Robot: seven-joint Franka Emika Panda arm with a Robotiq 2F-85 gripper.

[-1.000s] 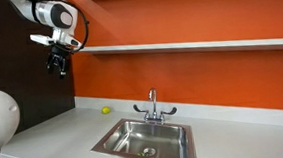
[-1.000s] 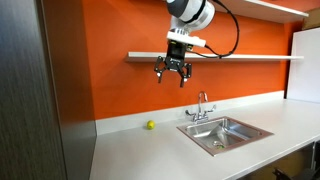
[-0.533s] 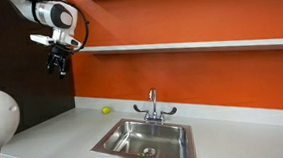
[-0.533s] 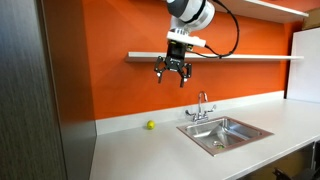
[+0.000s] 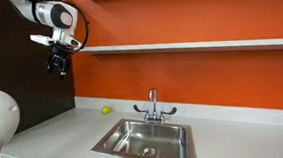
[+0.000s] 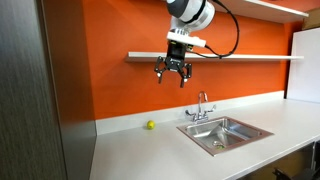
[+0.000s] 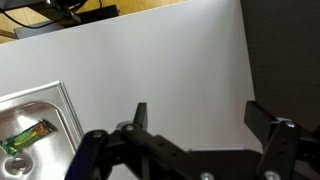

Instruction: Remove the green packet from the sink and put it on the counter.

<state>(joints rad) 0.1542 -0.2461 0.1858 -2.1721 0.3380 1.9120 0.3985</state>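
My gripper hangs high in the air, open and empty, well above the counter and to the side of the sink; it also shows in an exterior view. In the wrist view the two fingers are spread wide over the bare counter. The green packet lies in the sink basin at the lower left of the wrist view. It does not show in either exterior view. The sink has a chrome tap.
A small yellow-green ball lies on the counter by the orange backsplash, left of the tap; it also shows in an exterior view. A grey wall shelf runs above the sink. A dark tall cabinet borders the counter's end.
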